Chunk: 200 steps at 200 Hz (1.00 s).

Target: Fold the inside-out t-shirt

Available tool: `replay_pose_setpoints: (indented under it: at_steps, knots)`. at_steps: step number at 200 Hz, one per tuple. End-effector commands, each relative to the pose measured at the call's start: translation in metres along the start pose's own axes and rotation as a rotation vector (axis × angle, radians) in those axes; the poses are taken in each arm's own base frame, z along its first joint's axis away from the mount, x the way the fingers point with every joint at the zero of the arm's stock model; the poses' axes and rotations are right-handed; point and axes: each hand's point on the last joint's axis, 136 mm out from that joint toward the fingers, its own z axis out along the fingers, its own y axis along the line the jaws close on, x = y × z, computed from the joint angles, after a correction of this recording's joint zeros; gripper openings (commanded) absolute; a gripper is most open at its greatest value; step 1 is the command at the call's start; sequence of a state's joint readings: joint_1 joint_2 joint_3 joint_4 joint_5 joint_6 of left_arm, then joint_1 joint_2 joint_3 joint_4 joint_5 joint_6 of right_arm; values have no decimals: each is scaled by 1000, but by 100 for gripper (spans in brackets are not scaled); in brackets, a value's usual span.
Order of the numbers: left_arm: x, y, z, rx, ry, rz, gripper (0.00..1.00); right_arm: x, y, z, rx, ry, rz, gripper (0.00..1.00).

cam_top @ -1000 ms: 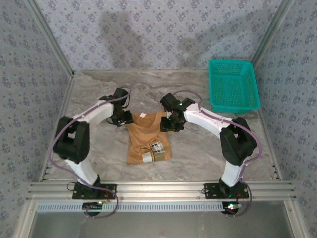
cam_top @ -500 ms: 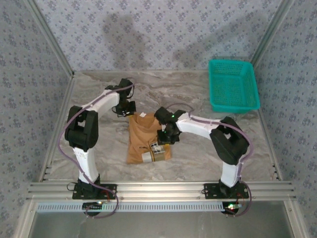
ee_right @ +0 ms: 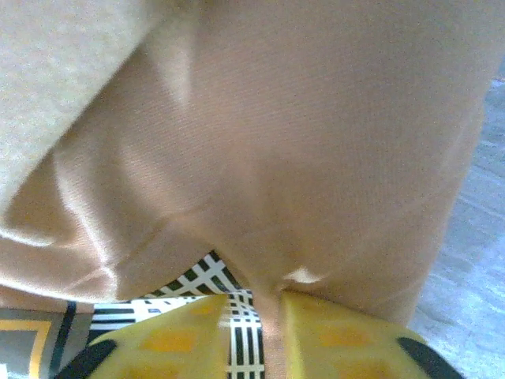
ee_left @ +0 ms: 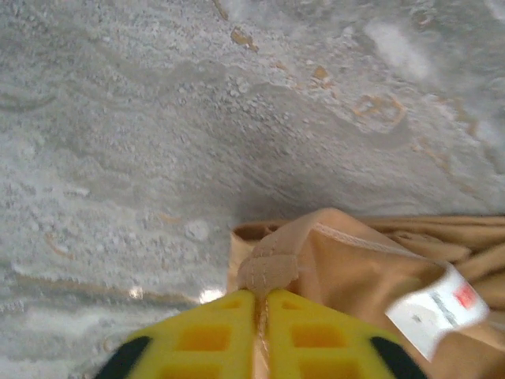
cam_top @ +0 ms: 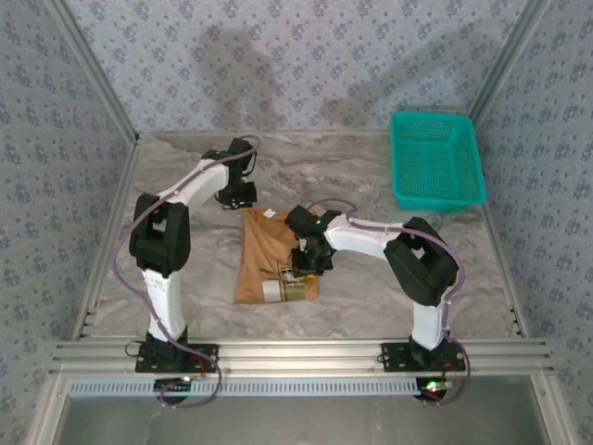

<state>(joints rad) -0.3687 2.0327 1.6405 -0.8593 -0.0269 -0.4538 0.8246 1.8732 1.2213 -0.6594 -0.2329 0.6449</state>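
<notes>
One caramel-brown cloth t-shirt (cam_top: 269,250), white label (ee_left: 438,312) showing, lies as a narrow rectangle mid-way across the grey marbled table (cam_top: 371,278). The left fingers (ee_left: 205,335) pinch its far edge; the right fingers (ee_right: 173,343) are parted over its right side. One teal mesh basket (cam_top: 435,162) sits at the far right corner.

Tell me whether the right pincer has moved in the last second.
Yes. The right pincer, parted over the shirt, came toward the near table edge and slightly left, farther from the basket.
</notes>
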Motion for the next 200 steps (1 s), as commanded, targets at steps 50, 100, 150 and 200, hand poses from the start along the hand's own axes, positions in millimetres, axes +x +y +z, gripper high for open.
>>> replay_pose_setpoints:
  at_steps: [50,100,150,200]
  knots:
    - [-41,31,-86,34,-433,-27,53,-90,-21,-82,-11,-327,0,62]
    - [-35,55,-85,464,-365,-254,100,-151,-47,-58,-41,-326,82,59]
    - [-23,78,-89,399,-382,-290,100,-164,-30,-32,-50,-287,63,58]
    - [-13,83,-64,514,-251,-331,100,-171,-32,-7,-49,-245,75,49]
